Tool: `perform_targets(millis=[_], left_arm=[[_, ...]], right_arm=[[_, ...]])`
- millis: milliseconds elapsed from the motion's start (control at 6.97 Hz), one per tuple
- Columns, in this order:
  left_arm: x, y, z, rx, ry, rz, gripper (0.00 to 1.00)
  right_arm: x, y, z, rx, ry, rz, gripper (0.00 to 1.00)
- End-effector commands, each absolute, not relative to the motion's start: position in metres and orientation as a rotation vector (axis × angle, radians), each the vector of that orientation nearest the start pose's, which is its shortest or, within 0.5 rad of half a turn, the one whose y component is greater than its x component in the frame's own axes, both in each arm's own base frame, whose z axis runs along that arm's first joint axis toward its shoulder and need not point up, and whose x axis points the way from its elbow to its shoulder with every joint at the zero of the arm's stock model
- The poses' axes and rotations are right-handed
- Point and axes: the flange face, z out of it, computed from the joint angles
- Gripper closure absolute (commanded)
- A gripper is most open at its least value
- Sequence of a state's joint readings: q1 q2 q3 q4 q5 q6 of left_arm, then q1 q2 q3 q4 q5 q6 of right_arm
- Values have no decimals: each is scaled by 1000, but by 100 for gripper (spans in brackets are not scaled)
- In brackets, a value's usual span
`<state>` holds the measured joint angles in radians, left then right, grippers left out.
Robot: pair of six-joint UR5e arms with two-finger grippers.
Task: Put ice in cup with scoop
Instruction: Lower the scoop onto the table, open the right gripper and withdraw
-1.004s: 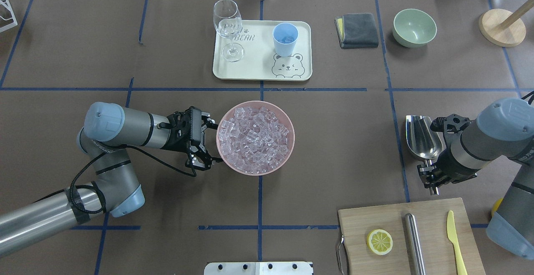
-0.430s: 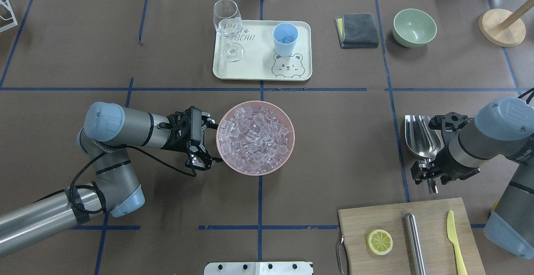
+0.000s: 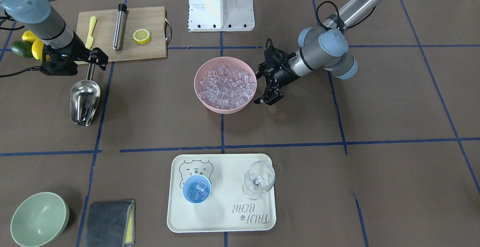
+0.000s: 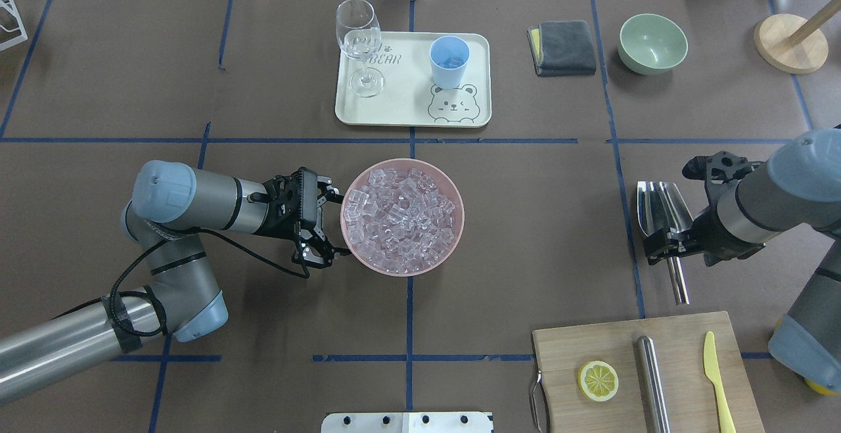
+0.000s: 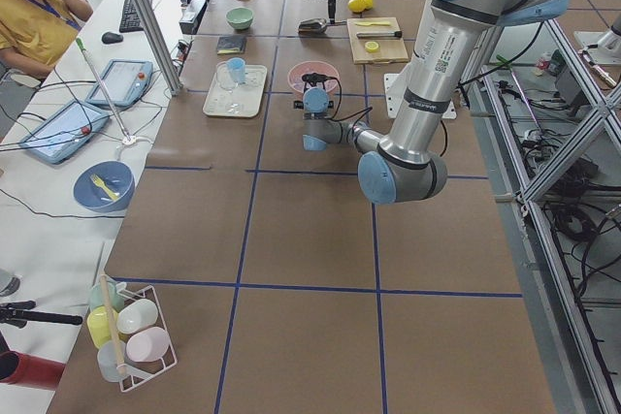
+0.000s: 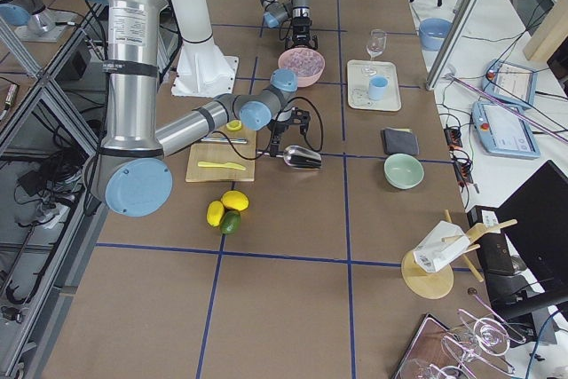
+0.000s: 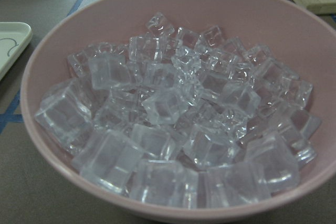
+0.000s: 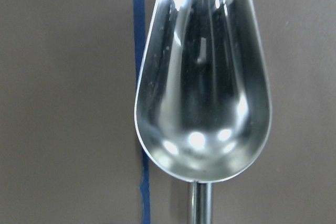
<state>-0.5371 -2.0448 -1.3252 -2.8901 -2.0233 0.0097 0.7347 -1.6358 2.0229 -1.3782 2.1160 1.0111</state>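
1. Right gripper (image 4: 665,249) has shifted over the scoop (image 4: 660,208) lying at table's (image 4: 525,223) right; grip unclear.
2. Left gripper (image 4: 328,228) gapes beside pink bowl (image 4: 404,273) of ice (image 4: 401,216).
3. Brown surface, blue tape (image 4: 499,140); cup (image 4: 449,65) on tray (image 4: 401,108) with a bear drawing.

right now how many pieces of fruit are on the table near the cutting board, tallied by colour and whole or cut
whole yellow fruit: 2
whole green fruit: 1
cut lemon piece on the cutting board: 1
total: 4
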Motion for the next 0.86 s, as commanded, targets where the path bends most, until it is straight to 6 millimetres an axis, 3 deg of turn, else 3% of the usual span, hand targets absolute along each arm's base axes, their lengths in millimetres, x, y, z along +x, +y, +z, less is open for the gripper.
perform_targets(millis=[0,143,287,430,574,717], left_arm=[[526,-419,353,1233,1134,1152,0],[524,-420,355,1232,1133,1151,0],[522,-421,356,1232,1130,1148,0],[520,-421,358,1232,1127,1149,0],[517,-419,366,1222,1125,1150,0],[515,-421,366,1221,1123,1149,0]], right_arm=[[-228,-411,461,48,-767,-78,0],[-196,-424,474,80,-730,-119,0],[-147,-437,485,107,-700,-166,0],[-94,-436,505,117,-697,-216,0],[-41,-425,528,134,-697,-249,0],[7,-401,560,146,-675,-299,0]])
